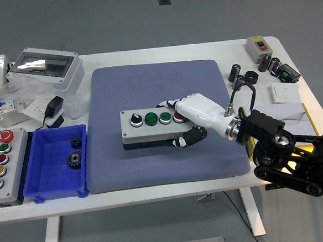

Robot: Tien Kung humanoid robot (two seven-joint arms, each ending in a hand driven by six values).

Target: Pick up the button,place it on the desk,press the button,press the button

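The right hand (190,118) comes in from the right. It holds the right end of the button box (151,125), with white fingers (170,104) on top and the dark thumb (186,139) at the front side. The box is held above the blue mat (126,168), near the middle. It has a black knob, two green buttons and a red one. Left of the mat is a blue bin (44,187) with two gears (75,152).

Right hand (190,119) clasped, apparently, around right end of button box (151,127) above blue mat (164,154).
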